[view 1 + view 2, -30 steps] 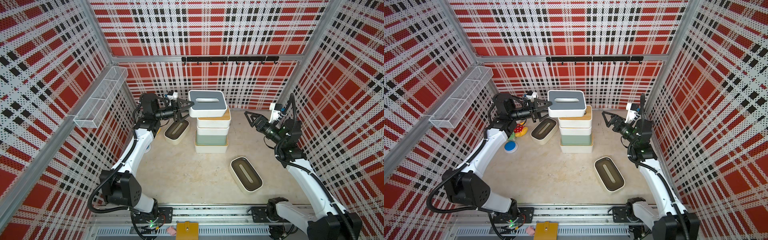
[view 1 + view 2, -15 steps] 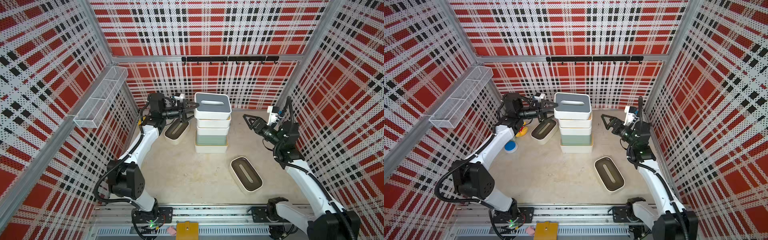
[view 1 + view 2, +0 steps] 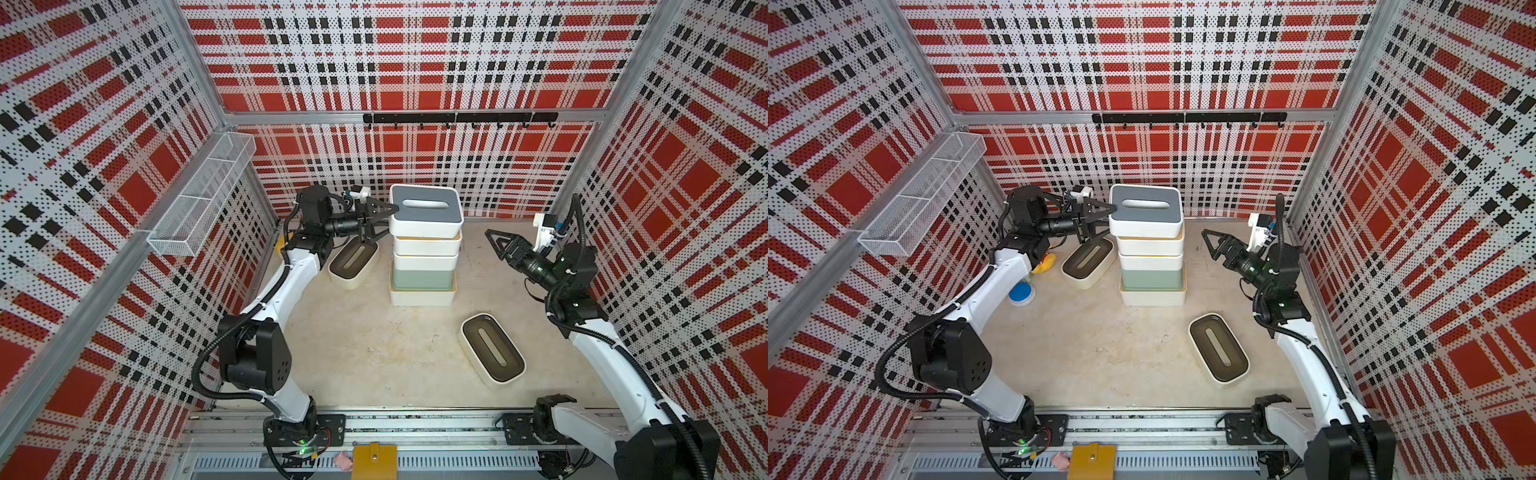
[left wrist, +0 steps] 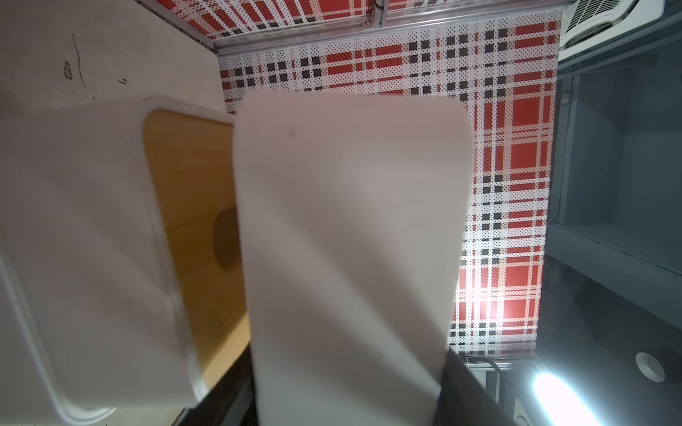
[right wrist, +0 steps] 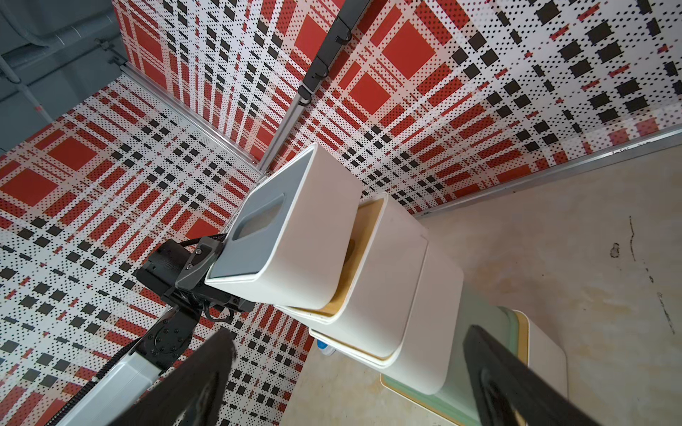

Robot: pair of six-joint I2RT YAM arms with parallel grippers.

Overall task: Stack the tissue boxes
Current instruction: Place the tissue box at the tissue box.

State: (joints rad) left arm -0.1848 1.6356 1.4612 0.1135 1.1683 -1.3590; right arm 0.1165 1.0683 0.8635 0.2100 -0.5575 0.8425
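In both top views a stack of tissue boxes stands at mid-table: a white tan-lidded one at the bottom, a mint-green one, then two white ones. My left gripper is shut on the left end of a grey-lidded tissue box. That box hangs slightly tilted just over the stack's tan top lid, and a gap shows between them. Two olive-lidded boxes lie apart. My right gripper is open and empty, right of the stack.
A wire basket juts from the left wall and a black hook rail runs along the back wall. A blue disc and a yellow plush toy lie by the left arm. Plaid walls close in three sides.
My left arm has moved the grey-lidded box slightly to the right, over the top of the stack. The right gripper has shifted slightly and stays open.
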